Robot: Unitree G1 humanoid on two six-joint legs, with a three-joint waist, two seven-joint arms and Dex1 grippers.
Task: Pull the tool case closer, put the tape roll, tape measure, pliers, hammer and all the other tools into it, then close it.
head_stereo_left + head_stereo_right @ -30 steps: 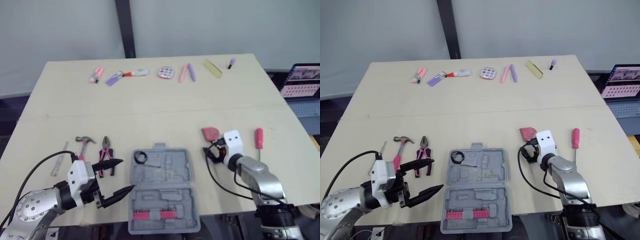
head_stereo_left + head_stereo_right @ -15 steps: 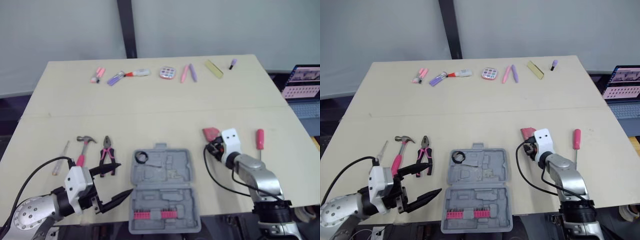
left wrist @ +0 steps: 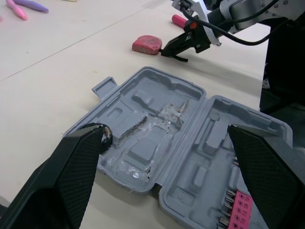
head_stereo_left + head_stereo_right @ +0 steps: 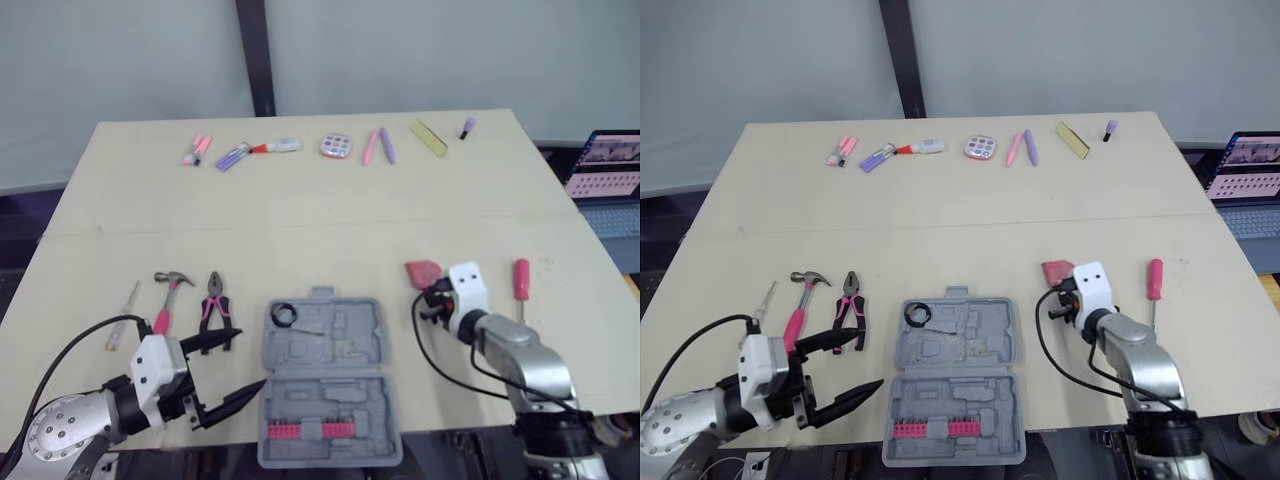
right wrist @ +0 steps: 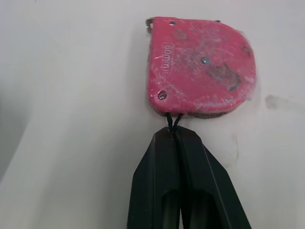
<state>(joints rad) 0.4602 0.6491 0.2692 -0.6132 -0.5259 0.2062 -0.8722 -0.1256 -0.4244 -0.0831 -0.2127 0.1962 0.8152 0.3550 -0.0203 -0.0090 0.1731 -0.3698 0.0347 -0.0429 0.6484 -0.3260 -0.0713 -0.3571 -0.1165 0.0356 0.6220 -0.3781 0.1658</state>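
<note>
Your right gripper [image 5: 174, 133] has its 2 fingers [image 5: 159, 181] pressed together on the thin black cord [image 5: 172, 121] of the tape measure [image 5: 202, 67]. The tape measure is a scuffed pink D-shaped shell lying flat on the table [image 4: 300, 210], right of centre in the head view. Your left gripper [image 4: 250, 357] is spread wide at lower left, beside the open grey case [image 4: 330, 345].

Left gripper [image 4: 250, 358] hangs at lower left, fingers spread wide, pointing right. Right gripper [image 5: 173, 135], lower right, has its fingers pressed together.
</note>
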